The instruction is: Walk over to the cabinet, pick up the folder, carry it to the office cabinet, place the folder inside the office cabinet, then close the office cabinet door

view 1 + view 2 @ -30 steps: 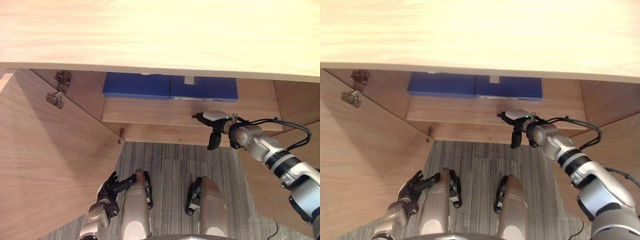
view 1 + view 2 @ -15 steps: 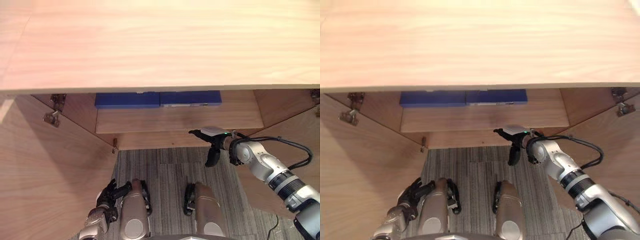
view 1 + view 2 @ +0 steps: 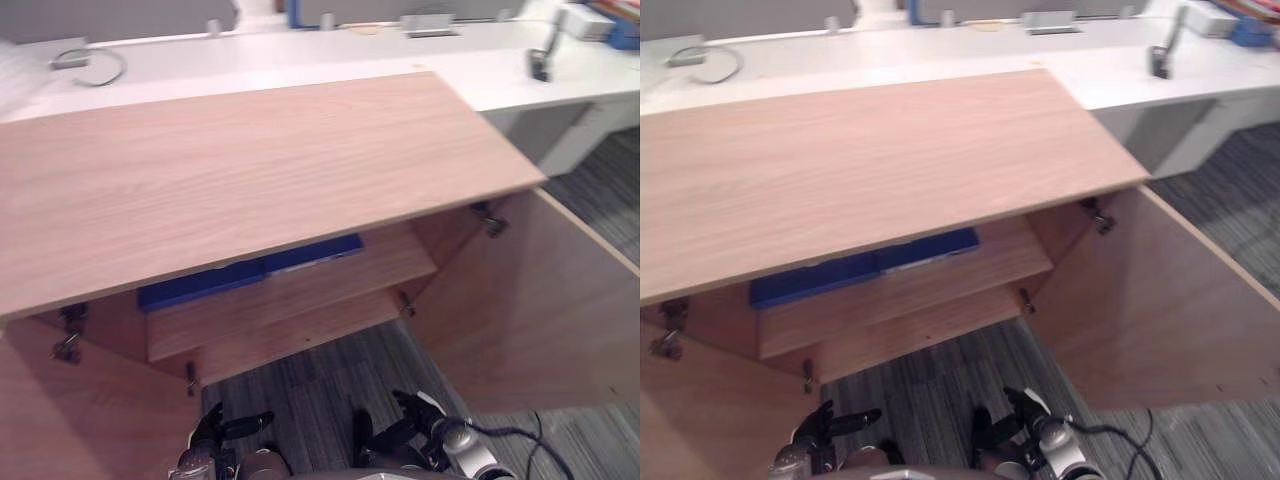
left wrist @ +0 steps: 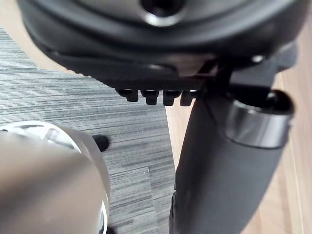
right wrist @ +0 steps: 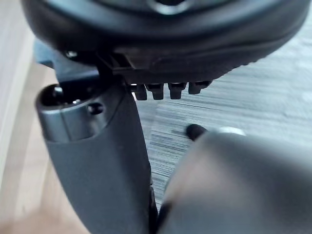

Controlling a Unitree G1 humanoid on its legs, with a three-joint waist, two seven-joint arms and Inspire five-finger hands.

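Note:
Two blue folders lie flat at the back of the shelf inside the wooden office cabinet [image 3: 240, 180]. They show side by side under the overhanging top. Both cabinet doors stand open. My left hand [image 3: 212, 436] hangs low over the carpet in front of the cabinet, fingers straight and holding nothing. My right hand [image 3: 418, 418] is low too, below the shelf and well clear of the folders, with its fingers spread and nothing in them. The left wrist view has the left hand's thumb [image 4: 219, 161] over carpet, and the right wrist view has the right hand's thumb [image 5: 97, 156] likewise.
The open right door [image 3: 530, 310] swings out to the right, and the open left door [image 3: 60, 420] stands at the lower left. Behind the cabinet runs a white desk [image 3: 300, 50] with small items on it. Grey carpet [image 3: 310, 385] lies in front.
The camera has lifted and pulled back, so the cabinet top and the desk behind now show. My right hand has left the shelf's front edge and drawn back. The folders stay on the shelf.

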